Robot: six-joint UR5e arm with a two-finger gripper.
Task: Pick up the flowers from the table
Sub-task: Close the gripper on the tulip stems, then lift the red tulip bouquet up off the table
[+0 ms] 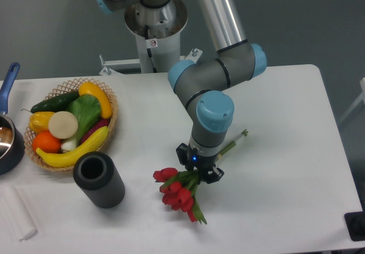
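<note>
Flowers [178,192] gripped mid-stem by pincer [199,174], clamped over the stems. Blooms near the black cylinder [100,180], to its right, low over tabletop [285,151]. Grasp apparently done; clear lift left, unclear whether begun.

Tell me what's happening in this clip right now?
The robot's gripper is down over the bunch of red flowers on the white table, apparently gripping them near the stems. Whether the bunch has left the surface is not clear. A basket of fruit and a dark cylinder sit to the left.
</note>
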